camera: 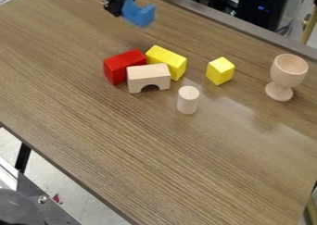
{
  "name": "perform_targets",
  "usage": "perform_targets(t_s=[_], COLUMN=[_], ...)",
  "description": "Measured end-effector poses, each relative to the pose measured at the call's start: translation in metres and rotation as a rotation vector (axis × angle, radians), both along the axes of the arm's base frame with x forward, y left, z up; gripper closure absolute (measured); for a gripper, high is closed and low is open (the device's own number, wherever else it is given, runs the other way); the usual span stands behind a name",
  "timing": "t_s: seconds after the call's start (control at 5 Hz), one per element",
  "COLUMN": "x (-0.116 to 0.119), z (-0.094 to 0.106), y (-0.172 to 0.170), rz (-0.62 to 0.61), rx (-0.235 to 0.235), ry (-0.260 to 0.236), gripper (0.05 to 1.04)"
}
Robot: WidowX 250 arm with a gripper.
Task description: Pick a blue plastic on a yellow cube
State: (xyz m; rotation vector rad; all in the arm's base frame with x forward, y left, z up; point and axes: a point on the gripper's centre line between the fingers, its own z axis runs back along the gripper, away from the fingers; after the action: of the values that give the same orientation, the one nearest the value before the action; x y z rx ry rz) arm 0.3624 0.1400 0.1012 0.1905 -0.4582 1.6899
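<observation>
Jaws: gripping blue block (138,14) (a notched one) | yellow cube (220,71): on tabletop (155,145), well apart

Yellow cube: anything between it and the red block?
Yes, in the camera view: the longer yellow block lies between the red block and the yellow cube. From that longer block to the cube, bare tabletop.

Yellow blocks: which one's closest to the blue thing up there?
The long yellow block beside the red block; the yellow cube stands alone, farther from the blue piece.
</observation>
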Motion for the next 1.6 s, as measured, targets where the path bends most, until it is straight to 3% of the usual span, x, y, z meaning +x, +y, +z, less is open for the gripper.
perform_targets(t_s=[0.2, 0.6, 1.0, 1.6], x=[-0.008, -0.019, -0.016, -0.012], z=[0.006, 0.003, -0.017, -0.031], y=[-0.017, -0.043, -0.057, -0.065], rz=[0.069, 0.186, 0.167, 0.115], rx=[0.009, -0.025, -0.091, -0.14], ry=[0.011, 0.034, 0.045, 0.065], gripper=[0.482, 0.482, 0.482, 0.482])
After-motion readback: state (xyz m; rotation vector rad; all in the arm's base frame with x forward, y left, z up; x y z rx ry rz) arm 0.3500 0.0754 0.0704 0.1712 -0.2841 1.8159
